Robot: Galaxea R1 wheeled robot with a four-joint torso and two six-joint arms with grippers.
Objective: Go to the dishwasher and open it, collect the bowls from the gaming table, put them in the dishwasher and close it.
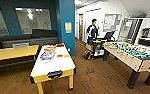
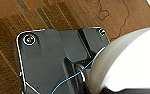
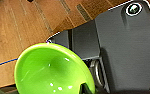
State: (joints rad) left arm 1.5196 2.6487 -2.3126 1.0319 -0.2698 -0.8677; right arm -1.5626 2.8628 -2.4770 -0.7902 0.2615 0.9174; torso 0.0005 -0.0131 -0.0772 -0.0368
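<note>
The gaming table (image 1: 53, 65), with a white top and yellow sides, stands just ahead on the left in the head view. On its top lie a flat red shape (image 1: 59, 55) and a flat orange shape (image 1: 66, 56), side by side near the right edge. In the right wrist view a bright green bowl (image 3: 51, 67) hangs above the wooden floor, and my right gripper (image 3: 84, 88) is shut on its rim. In the left wrist view a pale rounded shape (image 2: 131, 62) lies close beside the robot's dark plate; what it is I cannot make out. The dishwasher is out of view.
A green-field foosball table (image 1: 131, 53) stands to the right, with a lane of wooden floor (image 1: 93, 72) between the two tables. A person (image 1: 92, 31) with a control rig stands at the back. A wooden table (image 1: 13, 52) and dark sofa (image 1: 28, 40) are at left.
</note>
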